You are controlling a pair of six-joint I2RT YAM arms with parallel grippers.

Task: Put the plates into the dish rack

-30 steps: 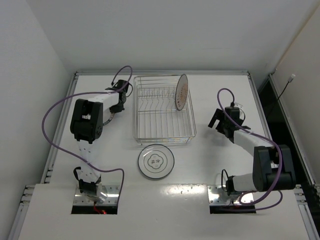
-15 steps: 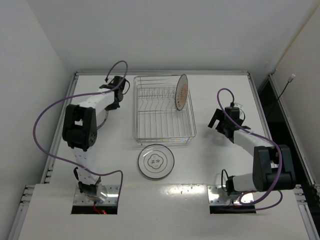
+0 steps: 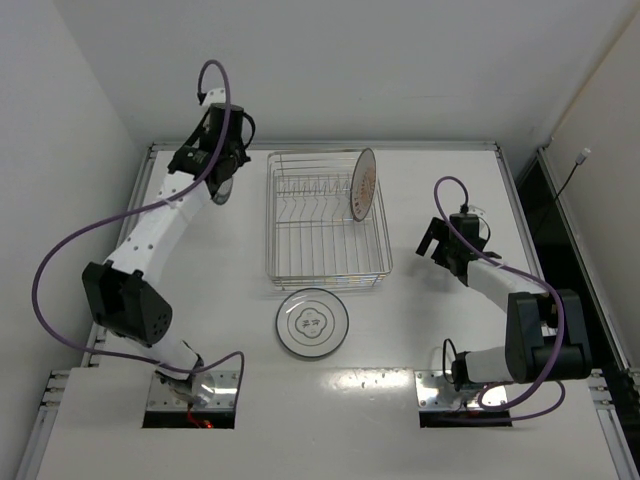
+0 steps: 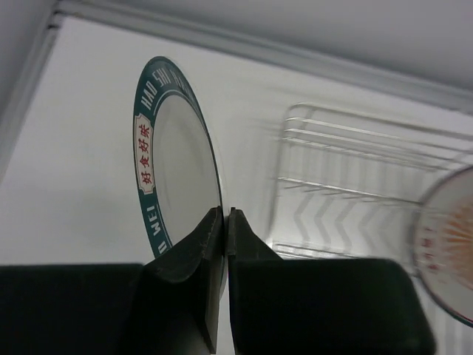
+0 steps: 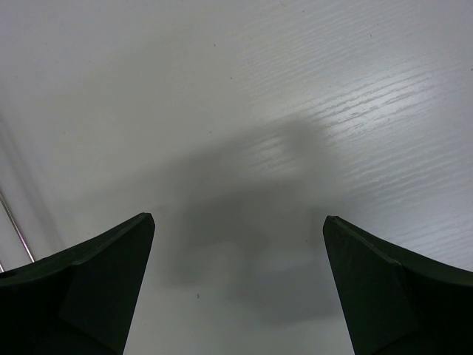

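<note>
Robotics lab cell: bare white walls (image 3: pixel 380 70), white table (image 3: pixel 440 330), bolted cabled arms (image 3: pixel 160 215).

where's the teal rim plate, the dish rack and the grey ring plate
teal-rim plate (image 4: pixel 181 166), left wrist view, on its white centre
dish rack (image 3: pixel 320 272), top external view, on its near wire wall
grey-ringed plate (image 3: pixel 313 322), top external view, on its centre motif

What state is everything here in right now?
dish rack: holding one plate.
orange-patterned plate: standing upright in the dish rack.
grey-ringed plate: lying flat in front of the dish rack.
teal-rimmed plate: held on edge.
left jaws: shut on the teal-rimmed plate.
right jaws: open, empty.
</note>
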